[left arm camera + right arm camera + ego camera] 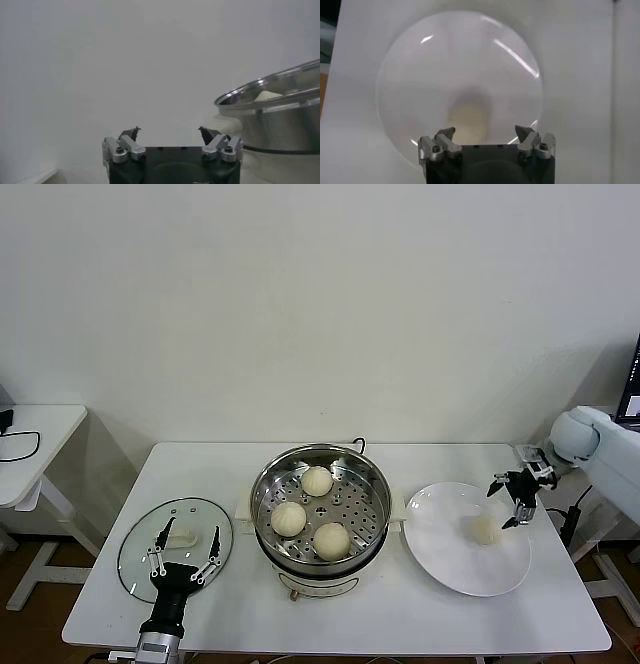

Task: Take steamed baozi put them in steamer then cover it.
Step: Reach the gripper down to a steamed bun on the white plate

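Observation:
Three cream-white baozi (317, 480) (289, 518) (331, 540) lie on the perforated tray of the steel steamer (375, 484) at the table's middle. One more baozi (485, 529) (470, 119) rests on the white plate (450, 559) (420, 75) to the right. My right gripper (511, 501) (485, 132) hangs open just above and to the right of that bun, nothing between its fingers. The glass cover (140, 549) with its white handle (181, 537) lies flat on the left. My left gripper (186, 547) (170, 132) stands open over the cover's near side, empty.
The steamer's rim (270, 85) shows close by in the left wrist view, a bun top just above it. A small white side table (30, 434) with a black cable stands at the far left. The table's front edge runs just behind my left wrist.

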You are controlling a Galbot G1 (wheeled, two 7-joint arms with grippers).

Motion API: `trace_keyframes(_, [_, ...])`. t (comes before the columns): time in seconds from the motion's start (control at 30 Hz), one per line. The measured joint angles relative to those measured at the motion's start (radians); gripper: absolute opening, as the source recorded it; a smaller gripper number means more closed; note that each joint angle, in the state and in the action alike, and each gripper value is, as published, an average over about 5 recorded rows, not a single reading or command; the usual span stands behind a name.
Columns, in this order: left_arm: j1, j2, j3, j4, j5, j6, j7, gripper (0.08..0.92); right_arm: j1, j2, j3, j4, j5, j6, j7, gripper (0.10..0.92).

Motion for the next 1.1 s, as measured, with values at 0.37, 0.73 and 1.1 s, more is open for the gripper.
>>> trace_keyframes(0.37, [0.001, -0.002, -0.001, 0.0, 0.0, 0.0, 0.0, 0.823, -0.076, 0.02, 0.037, -0.04, -0.018, -0.004, 0.037, 0.823])
trace_keyframes(0.73, [0.001, -0.002, -0.006, 0.002, 0.0, 0.001, 0.0, 0.823, -0.099, 0.046, 0.043, -0.06, -0.026, -0.005, 0.058, 0.822])
trace_keyframes(1.1, [0.0, -0.003, -0.005, 0.002, 0.0, 0.001, -0.001, 0.823, -0.102, 0.053, 0.037, -0.06, -0.028, -0.003, 0.068, 0.686])
